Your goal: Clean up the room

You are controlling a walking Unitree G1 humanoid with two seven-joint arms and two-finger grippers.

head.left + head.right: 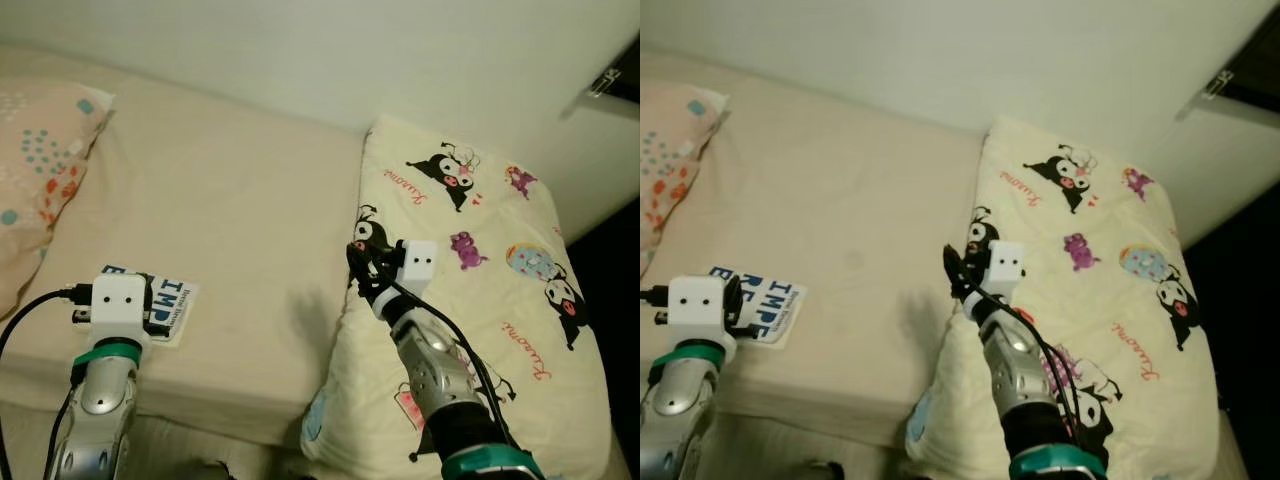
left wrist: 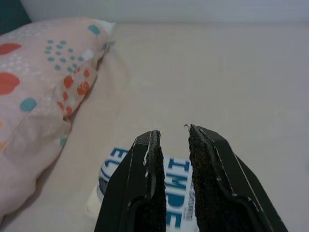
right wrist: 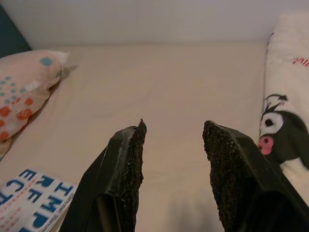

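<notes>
A white booklet with large blue letters (image 1: 172, 305) lies on the beige bed sheet (image 1: 240, 200) near the bed's front edge. My left gripper (image 2: 173, 129) hovers high above it, its fingers a narrow gap apart with nothing between them. A cream quilt printed with cartoon characters (image 1: 480, 270) lies folded on the right side of the bed. Over the quilt's left edge my right gripper (image 1: 362, 262) stands open and empty, pointing across the sheet. The booklet (image 3: 34, 195) also appears low in the right wrist view.
A pink pillow with teal and orange dots (image 1: 40, 160) lies at the bed's left end. A white wall (image 1: 330, 50) runs along the far side of the bed. A dark gap (image 1: 615, 290) lies to the right of the quilt.
</notes>
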